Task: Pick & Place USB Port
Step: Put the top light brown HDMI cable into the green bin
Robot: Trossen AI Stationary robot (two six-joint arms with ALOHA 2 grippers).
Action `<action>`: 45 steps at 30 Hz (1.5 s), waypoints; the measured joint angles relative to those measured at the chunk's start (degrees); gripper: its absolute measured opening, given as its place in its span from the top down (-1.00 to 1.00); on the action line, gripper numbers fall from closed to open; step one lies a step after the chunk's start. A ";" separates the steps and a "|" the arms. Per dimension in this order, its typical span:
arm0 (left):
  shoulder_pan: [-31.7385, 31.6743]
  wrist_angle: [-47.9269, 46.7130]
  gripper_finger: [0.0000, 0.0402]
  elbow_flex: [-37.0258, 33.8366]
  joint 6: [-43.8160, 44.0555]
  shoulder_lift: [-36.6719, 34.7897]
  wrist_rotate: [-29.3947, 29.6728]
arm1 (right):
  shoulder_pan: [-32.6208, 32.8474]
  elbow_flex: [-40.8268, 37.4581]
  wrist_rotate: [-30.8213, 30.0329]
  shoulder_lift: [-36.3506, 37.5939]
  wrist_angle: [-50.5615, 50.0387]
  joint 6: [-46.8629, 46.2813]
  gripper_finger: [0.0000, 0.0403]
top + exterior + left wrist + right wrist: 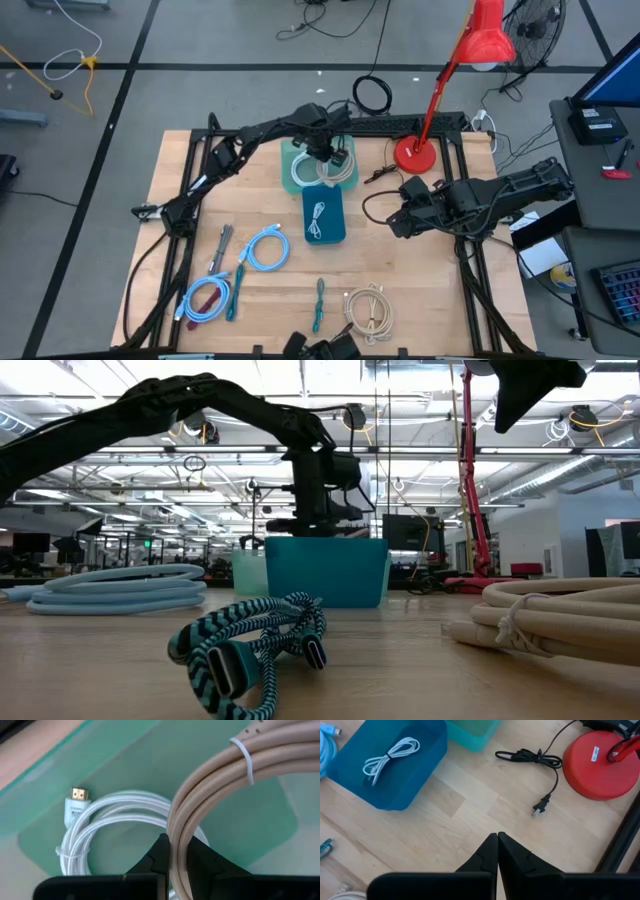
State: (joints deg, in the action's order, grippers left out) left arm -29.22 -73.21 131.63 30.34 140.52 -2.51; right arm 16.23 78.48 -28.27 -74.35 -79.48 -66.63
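A beige coiled cable (215,785), bound by a white tie (242,757), hangs over the light green bin (296,152) at the table's far middle. My left gripper (175,851) is shut on it, pointing down into the bin (324,152). A white cable (100,825) with a gold plug lies on the bin's floor under it. Next to it, the blue bin (338,232) holds another white cable (390,756). My right gripper (498,838) is shut on nothing, above bare table right of the bins (394,226). My left gripper pinches several strands of the beige cable's coil (176,840) between its two fingers, coming from above and pointing down. The rest of the coil spreads out from the fingers over the green bin's floor, above the white cable. Whether it touches the floor I cannot tell.
Loose cables lie on the near half of the table: two light blue coils (265,248) (205,298), a teal braided one (250,645) and a beige coil (368,312). A red lamp's base (600,765) and its black cord with plug (540,807) sit at the far right.
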 joint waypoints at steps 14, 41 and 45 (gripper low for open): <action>0.09 0.91 0.05 -0.02 -1.95 -1.97 2.82 | 0.00 0.00 -0.13 0.00 0.00 0.44 0.99; 7.28 2.47 0.99 -1.12 -4.63 -7.36 -6.42 | -0.15 0.00 -0.83 0.57 1.00 1.97 1.00; 7.61 3.65 0.99 -3.88 -4.29 -7.36 -6.44 | -0.15 0.00 -1.61 0.88 1.11 1.83 0.99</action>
State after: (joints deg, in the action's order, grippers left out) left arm -21.61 -69.56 127.76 26.06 133.16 -8.95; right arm 16.08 78.48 -29.88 -73.47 -78.37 -64.81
